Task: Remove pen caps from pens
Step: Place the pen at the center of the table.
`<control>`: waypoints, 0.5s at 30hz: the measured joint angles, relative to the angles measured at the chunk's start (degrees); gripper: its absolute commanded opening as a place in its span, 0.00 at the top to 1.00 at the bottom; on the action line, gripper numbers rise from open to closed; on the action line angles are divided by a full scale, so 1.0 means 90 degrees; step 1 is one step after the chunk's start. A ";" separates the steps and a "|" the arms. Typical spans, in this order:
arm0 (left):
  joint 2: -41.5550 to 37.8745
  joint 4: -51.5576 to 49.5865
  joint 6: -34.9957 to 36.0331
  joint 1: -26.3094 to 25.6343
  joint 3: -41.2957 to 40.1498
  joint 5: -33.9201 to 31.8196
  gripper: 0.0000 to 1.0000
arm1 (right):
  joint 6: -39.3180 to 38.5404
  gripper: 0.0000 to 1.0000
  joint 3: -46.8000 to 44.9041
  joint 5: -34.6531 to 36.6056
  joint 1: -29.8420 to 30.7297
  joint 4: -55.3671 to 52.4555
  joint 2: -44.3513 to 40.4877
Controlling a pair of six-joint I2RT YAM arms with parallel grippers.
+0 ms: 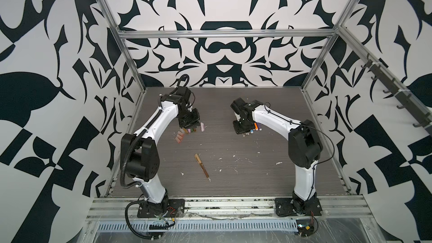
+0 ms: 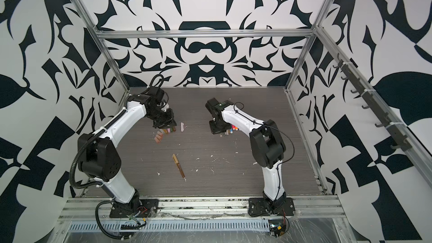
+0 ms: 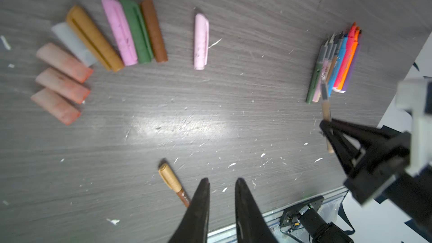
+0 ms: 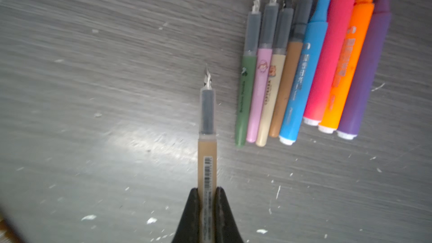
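Top view — pen (image 1: 201, 165) alone, tabletop (image 1: 245, 178) centre

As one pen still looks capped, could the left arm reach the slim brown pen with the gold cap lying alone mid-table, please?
Probably yes: the slim brown pen with the gold cap lies clear of everything else, and the left tool is empty, jaws apart, nearby.

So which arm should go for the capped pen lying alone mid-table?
Left, probably. The left gripper is empty with jaws apart, free to reach the capped pen. The right gripper is shut on an uncapped tan pen.
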 measured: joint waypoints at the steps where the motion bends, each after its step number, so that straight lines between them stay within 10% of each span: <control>1: -0.0058 0.0012 -0.0015 0.0012 -0.0095 -0.0002 0.77 | -0.0049 1.00 0.0083 0.0109 0.0002 -0.0056 0.0119; 15: -0.0347 0.0024 0.0046 0.0335 -0.0413 0.0022 0.77 | -0.0211 0.92 0.1183 0.0554 0.0097 -0.0420 0.1139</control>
